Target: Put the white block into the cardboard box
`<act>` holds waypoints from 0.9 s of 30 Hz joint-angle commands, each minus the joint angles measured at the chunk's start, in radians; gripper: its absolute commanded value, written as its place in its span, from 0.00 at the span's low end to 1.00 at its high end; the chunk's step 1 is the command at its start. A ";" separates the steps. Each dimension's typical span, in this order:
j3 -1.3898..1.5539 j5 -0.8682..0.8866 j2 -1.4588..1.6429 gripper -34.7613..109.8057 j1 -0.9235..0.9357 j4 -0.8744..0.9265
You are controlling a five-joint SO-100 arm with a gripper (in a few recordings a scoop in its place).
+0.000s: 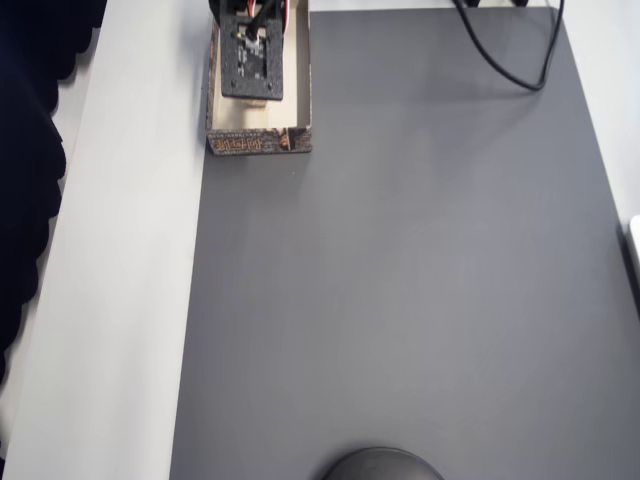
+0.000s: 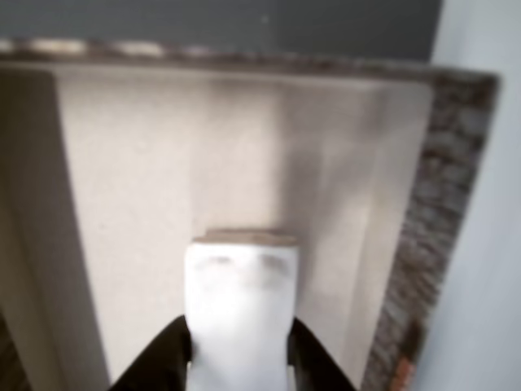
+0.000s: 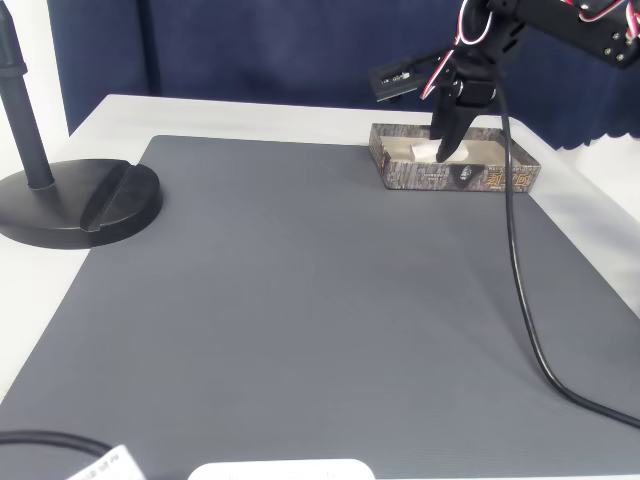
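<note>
White block (image 2: pixel 241 305) clamped between the two dark fingers (image 2: pixel 167 358) of the claw (image 2: pixel 240 358), long axis running straight out from the fingertips toward the far wall of the cardboard box (image 2: pixel 444 195) in the wrist view. Held directly above the cream floor of the box, well inside all the visible walls, closer to the patterned wall at right of the wrist view than to the opposite one. Hard to tell whether the block's far end touches the floor or hangs just over it; a brownish edge at that end, blurred. In the fixed view, claw (image 3: pixel 440 150) pointing steeply down into the box (image 3: pixel 455 178), a pale bit of the block (image 3: pixel 425 152) just showing at the tip, near the box's left end. In the overhead view, arm head covering the box interior (image 1: pixel 300 90), box sitting at the top left corner of the grey mat (image 1: pixel 400 300) on the desk (image 1: pixel 120 250). By the look of it, block already within the box's outline, so only a release needed, with nothing sideways to correct.
</note>
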 commanded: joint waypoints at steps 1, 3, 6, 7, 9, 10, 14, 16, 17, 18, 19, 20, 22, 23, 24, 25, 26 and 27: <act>-0.066 -0.009 0.031 0.29 -0.018 -0.014; -0.064 -0.021 0.037 0.34 -0.017 -0.012; -0.063 -0.072 0.043 0.40 -0.025 -0.021; -0.063 -0.074 0.046 0.41 -0.025 -0.023; -0.063 -0.084 0.054 0.44 -0.025 -0.023; -0.063 -0.084 0.057 0.45 -0.025 -0.023; -0.064 -0.057 0.072 0.50 -0.025 -0.040; -0.067 -0.048 0.081 0.51 -0.025 -0.046; -0.067 -0.049 0.087 0.51 -0.026 -0.051; -0.067 -0.048 0.097 0.52 -0.028 -0.055; -0.069 -0.043 0.106 0.53 -0.029 -0.060; -0.069 -0.043 0.117 0.53 -0.029 -0.064; -0.069 -0.041 0.137 0.53 -0.031 -0.072; -0.066 -0.041 0.146 0.54 -0.031 -0.072; -0.060 -0.044 0.155 0.54 -0.031 -0.072; -0.048 -0.048 0.166 0.54 -0.031 -0.072; -0.034 -0.051 0.176 0.54 -0.031 -0.072; -0.018 -0.057 0.187 0.53 -0.032 -0.072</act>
